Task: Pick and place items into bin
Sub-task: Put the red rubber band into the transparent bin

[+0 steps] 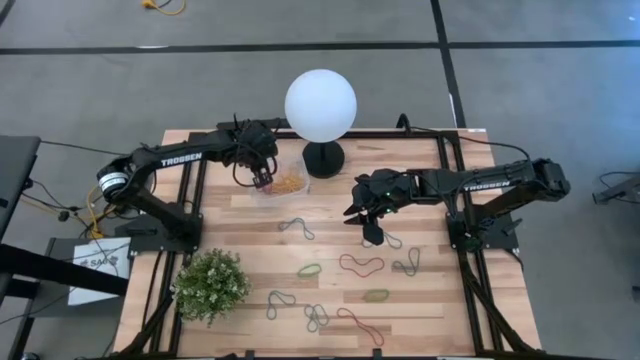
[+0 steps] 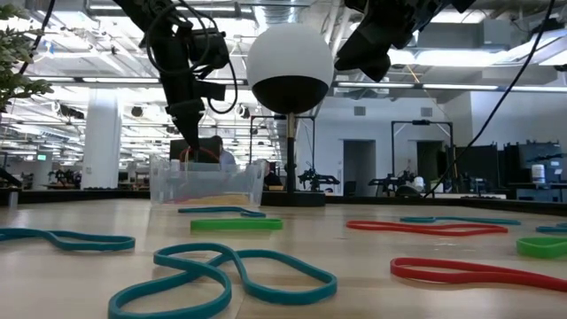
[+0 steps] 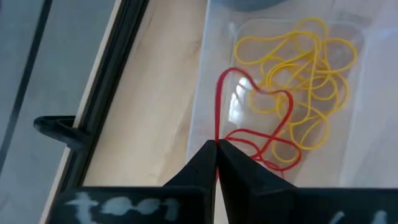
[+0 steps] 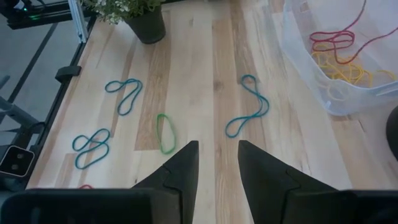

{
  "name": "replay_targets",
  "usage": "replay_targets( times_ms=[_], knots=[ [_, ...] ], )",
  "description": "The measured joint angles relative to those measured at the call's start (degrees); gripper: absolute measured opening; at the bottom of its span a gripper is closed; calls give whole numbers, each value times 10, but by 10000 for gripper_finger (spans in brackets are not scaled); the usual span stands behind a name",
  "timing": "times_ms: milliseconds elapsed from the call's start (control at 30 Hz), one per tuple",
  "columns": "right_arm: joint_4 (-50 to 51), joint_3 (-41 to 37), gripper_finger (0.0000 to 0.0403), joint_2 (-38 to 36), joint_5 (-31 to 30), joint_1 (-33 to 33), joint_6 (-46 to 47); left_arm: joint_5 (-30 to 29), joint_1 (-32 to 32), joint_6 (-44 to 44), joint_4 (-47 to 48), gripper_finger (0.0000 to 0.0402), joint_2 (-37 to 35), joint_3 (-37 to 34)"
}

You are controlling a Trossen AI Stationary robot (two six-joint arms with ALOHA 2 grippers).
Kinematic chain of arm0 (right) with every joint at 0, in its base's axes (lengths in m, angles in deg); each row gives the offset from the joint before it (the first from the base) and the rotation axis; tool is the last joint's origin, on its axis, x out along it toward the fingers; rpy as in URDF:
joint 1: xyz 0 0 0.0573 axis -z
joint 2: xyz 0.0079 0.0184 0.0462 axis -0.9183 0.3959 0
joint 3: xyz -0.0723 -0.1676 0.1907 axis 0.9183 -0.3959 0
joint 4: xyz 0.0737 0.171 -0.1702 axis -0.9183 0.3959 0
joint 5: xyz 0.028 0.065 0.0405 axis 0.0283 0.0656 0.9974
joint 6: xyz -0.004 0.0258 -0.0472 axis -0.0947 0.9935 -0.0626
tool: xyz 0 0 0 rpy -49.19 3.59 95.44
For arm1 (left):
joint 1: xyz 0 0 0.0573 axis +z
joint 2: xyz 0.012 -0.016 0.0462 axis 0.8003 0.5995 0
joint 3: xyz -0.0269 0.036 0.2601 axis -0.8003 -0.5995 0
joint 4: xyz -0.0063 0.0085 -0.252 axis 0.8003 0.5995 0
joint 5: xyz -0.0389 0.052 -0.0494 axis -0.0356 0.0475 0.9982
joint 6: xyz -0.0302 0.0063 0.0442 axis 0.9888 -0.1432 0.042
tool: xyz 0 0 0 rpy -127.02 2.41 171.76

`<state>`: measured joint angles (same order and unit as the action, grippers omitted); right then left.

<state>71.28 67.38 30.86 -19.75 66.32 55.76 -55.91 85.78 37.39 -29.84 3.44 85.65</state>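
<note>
— Nearest the low camera, what lies on the surface [image 1: 420, 300]?

— Teal band [image 2: 232, 276], looped in a figure of eight, right at the front. A red band [image 2: 478, 271] lies to its right, a green band [image 2: 236, 224] farther back, another teal one [image 2: 66, 239] off to the left.

— And the bin?

— Clear bin [image 1: 281, 184] stands toward the far side of the surface, just beside the black base of the white globe lamp [image 1: 320, 106]. Yellow bands [image 3: 305, 81] are piled on its floor.

— Where is the left claw?

— Left claw [image 1: 262, 180] hangs over the bin, fingers pressed together on a red loop [image 3: 255, 124] that dangles down into the bin and touches the yellow pile.

— The right one?

— Right claw [image 4: 217, 163] hovers above the middle of the surface, pointing down, its fingers parted with bare wood showing between them; it holds nothing. A blue-teal band [image 4: 249, 106] lies ahead of it, a small green loop [image 4: 165, 133] beside that, and two more teal bands [image 4: 123, 94] toward the potted plant [image 1: 211, 284].

— Anything else loose?

— Several bands in red, green and teal scattered across the near half of the surface, all apart from the bin.
</note>
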Motion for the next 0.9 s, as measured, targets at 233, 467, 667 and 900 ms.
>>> replay_targets(
  times_ms=[233,467,667,900],
  knots=[
    [0,0,107,0,0,0,0,-34,0,14,6,0,0,0],
    [0,0,107,0,0,0,0,-49,0,33,10,0,0,0],
    [0,0,107,0,0,0,0,-44,-9,35,10,0,0,0],
    [0,0,107,0,0,0,0,7,-19,46,10,0,0,0]
  ],
)
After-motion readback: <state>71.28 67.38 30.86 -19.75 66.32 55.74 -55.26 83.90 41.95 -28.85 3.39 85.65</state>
